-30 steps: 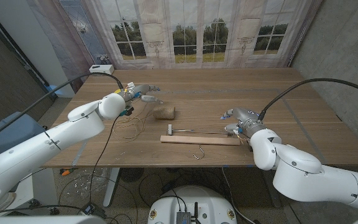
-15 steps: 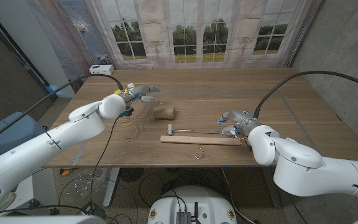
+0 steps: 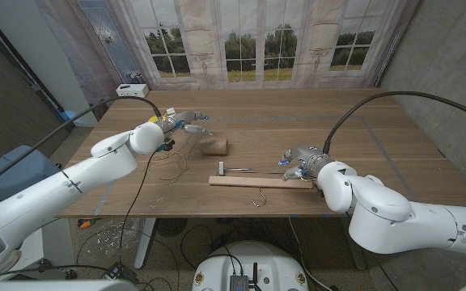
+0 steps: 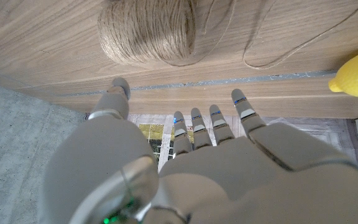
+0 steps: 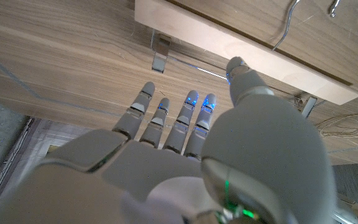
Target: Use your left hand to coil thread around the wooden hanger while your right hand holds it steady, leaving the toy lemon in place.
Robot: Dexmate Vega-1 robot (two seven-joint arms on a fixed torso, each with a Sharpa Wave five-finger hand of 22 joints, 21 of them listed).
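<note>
Nearest to the robot, the wooden hanger (image 3: 261, 182) lies flat on the table (image 3: 379, 129), with its metal hook (image 3: 259, 198) pointing toward the near edge and a thin metal bar with clips (image 3: 241, 169) just behind the wood. The right hand (image 3: 302, 162) is at the right end of the hanger; its fingers (image 5: 166, 121) are stretched out and apart above the table, and it holds nothing. From the pictures I cannot tell if it touches the wood.

Further back, a ball of thread (image 3: 214, 145) rests on the table, and loose thread (image 3: 168, 162) lies in loops to its left. The left hand (image 3: 180, 121) is behind the loops, just left of the ball. Its fingers (image 4: 219, 121) are spread and empty. The toy lemon (image 4: 356, 73) shows in the left wrist view, near the loose thread.
</note>
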